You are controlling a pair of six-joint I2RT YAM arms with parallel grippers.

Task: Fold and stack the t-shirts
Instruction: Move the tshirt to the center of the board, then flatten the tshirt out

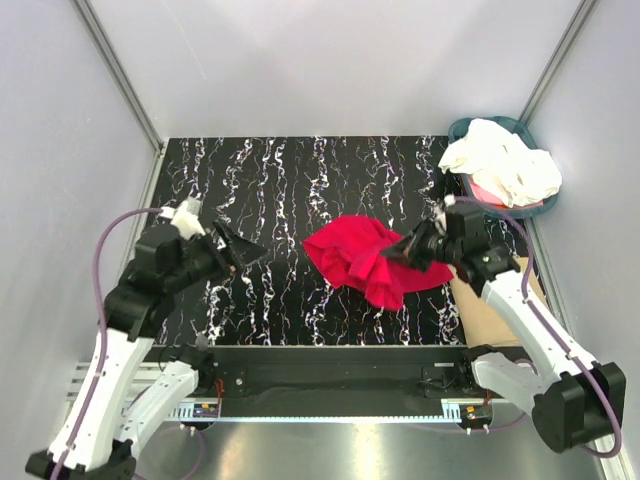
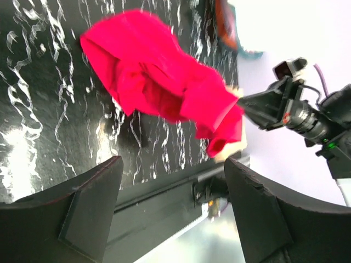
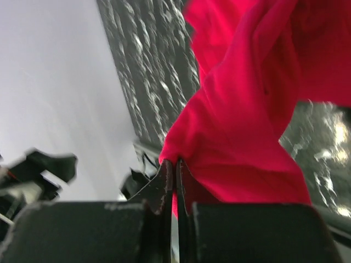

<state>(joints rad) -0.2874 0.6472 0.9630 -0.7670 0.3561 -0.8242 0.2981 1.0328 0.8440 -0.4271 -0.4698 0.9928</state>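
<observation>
Black marbled desk (image 1: 270,190) shows between the gaping, unladen left hand (image 1: 243,251) and the crumpled red t-shirt (image 1: 362,260) right of centre; the clamped right hand (image 1: 393,253) pinches it near its middle. Cream t-shirts (image 1: 500,165) fill the corner basket (image 1: 462,127).

The bench (image 1: 270,180) has a glossy black top veined with white like marble, filling the middle of the enclosure. Plain pale grey walls close it in: a far wall (image 1: 330,60), a left wall (image 1: 60,150) and a right wall (image 1: 600,130). Slanting aluminium struts (image 1: 120,75) mark the far corners. A brushed metal plate (image 1: 350,450) runs along the near edge. Soft, even light leaves bright glare on the bench top.
</observation>
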